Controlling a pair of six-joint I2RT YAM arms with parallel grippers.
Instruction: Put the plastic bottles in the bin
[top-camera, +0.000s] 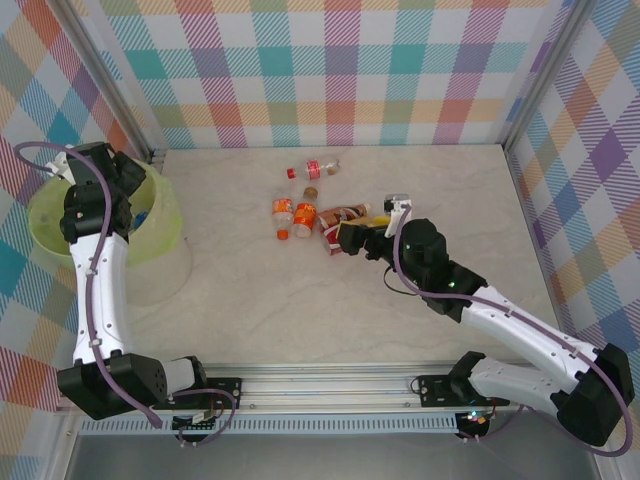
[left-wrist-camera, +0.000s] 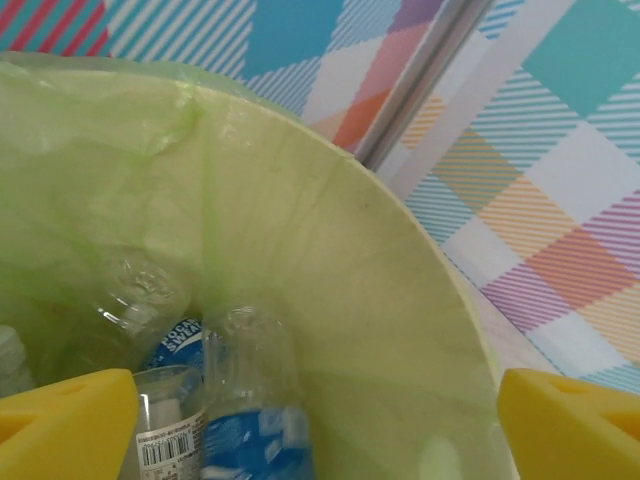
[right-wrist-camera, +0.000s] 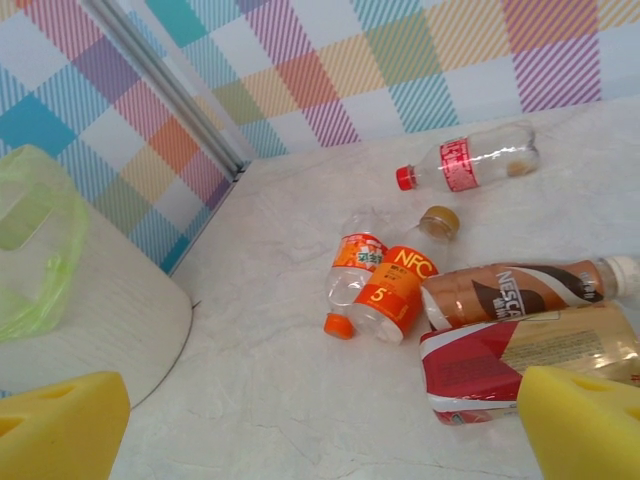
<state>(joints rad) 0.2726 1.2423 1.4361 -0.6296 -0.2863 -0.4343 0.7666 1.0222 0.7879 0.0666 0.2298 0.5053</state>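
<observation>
1. Looking from above, you see the left arm reaching over the bin (top-camera: 160, 225), which stands at the left edge of the tabletop (top-camera: 300, 320); its lime-green liner is folded over the rim.
2. Your left end effector (left-wrist-camera: 318, 425) hangs over the bin's mouth; its yellow fingertips (left-wrist-camera: 65, 420) stand wide apart, with nothing gripped between them.
3. Inside the liner, below that end effector, a blue-labelled bottle (left-wrist-camera: 250, 430) lies against a barcode-labelled bottle (left-wrist-camera: 165, 435); a clear crumpled bottle (left-wrist-camera: 140, 290) lies deeper in.
4. Your right end effector (right-wrist-camera: 320, 425) sits high over the tabletop near its middle, well apart from the bin; its yellow pads are spread wide and hold nothing.
5. One of those pads is well above a red-and-tan bottle (right-wrist-camera: 500, 365), which lies on its side; a brown Nescafe bottle (right-wrist-camera: 520, 290) with a white cap lies touching it on the far side.
6. Next to the Nescafe bottle lie an orange NFC bottle (right-wrist-camera: 395, 290) and an orange-capped bottle (right-wrist-camera: 350, 270), pressed side by side.
7. A small brown cap-like thing (right-wrist-camera: 438, 222) sits just beyond them; you cannot tell from here whether a bottle is attached.
8. Farthest back, near the checked wall, a red-labelled bottle (right-wrist-camera: 465, 162) with a red cap lies alone on its side.
</observation>
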